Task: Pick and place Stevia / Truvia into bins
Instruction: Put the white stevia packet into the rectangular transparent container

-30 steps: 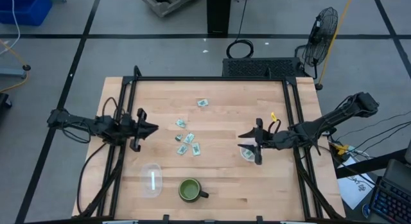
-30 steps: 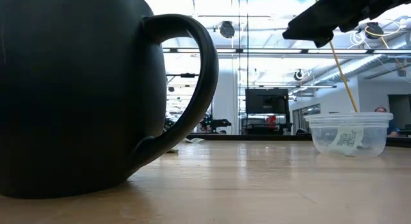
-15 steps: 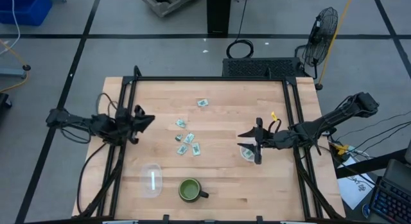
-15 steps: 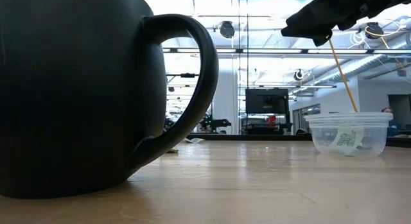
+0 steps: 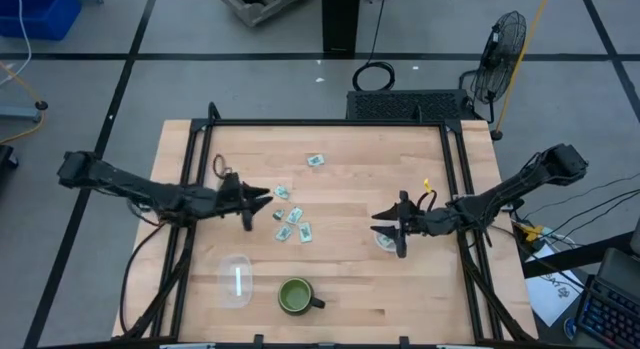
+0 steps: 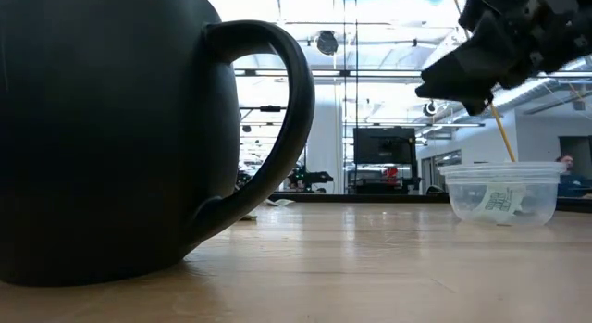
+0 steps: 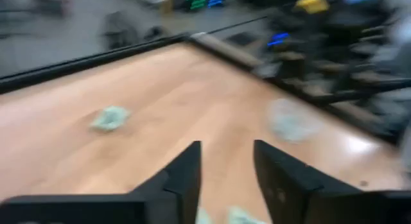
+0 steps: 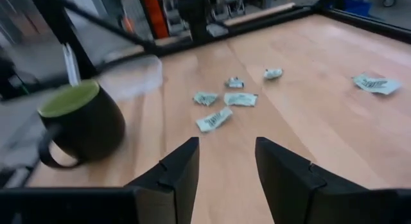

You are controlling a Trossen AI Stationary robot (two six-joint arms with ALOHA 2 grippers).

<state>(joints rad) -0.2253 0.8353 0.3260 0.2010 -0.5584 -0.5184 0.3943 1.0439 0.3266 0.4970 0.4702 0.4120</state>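
Several pale green and white Stevia packets (image 5: 293,215) lie flat and scattered on the wooden table's middle; the right wrist view shows the cluster (image 8: 215,119). One clear cup (image 5: 385,240) stands right of centre with a packet (image 6: 499,203) inside. The other clear cup (image 5: 236,279) stands near the front, left of the mug. My left gripper (image 5: 258,201) is open, just left of the packets, which peek between its fingers (image 7: 225,179). My right gripper (image 5: 380,225) is open and hovers over the right cup (image 6: 504,193).
A dark green mug (image 5: 296,296) stands near the front edge beside the left cup and fills the low view's left (image 6: 120,129). A single packet (image 5: 315,160) lies farther back. Black frame rails (image 5: 190,169) run along the table's left and right sides.
My left gripper has travelled toward the table's right, from near the left rail up to the packet cluster, opening on the way. My right gripper has come down a little over its cup. Packets and cups have not moved.
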